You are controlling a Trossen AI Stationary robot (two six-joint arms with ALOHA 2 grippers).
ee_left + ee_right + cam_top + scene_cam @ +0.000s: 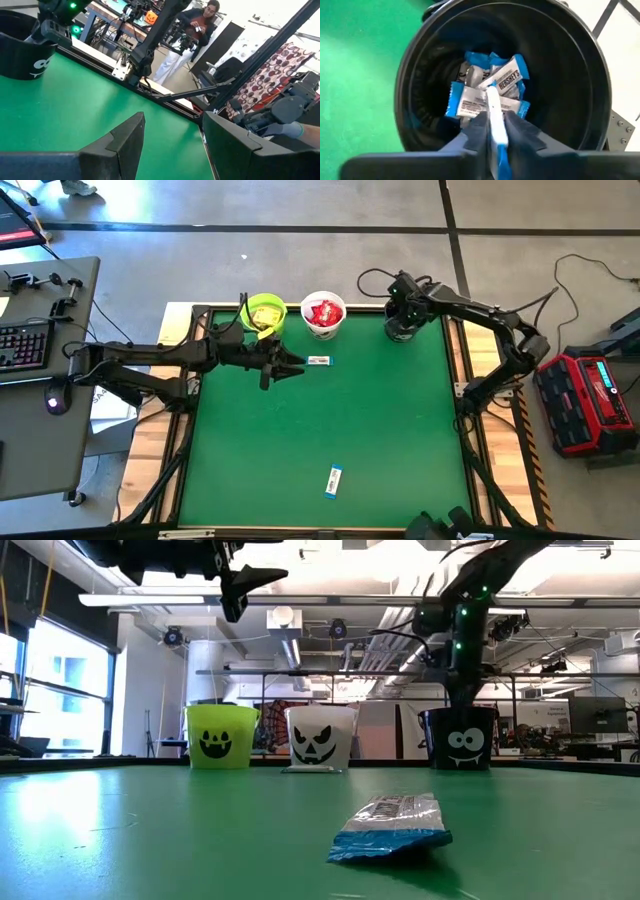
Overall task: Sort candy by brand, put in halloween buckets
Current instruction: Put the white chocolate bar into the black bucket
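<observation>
One blue bar (496,120) is pinched in my right claw (495,131), black bucket (415,90) right below. If it sticks to a finger, it may snag on release. Left claw (297,368) hangs wide, another bar (319,361) on the table far below.

I work in a robotics lab. Exposed ceiling ducts (290,640), equipment benches (560,740), a keyboard desk (40,380) and concrete floor (300,270) surround my table (330,430).
</observation>
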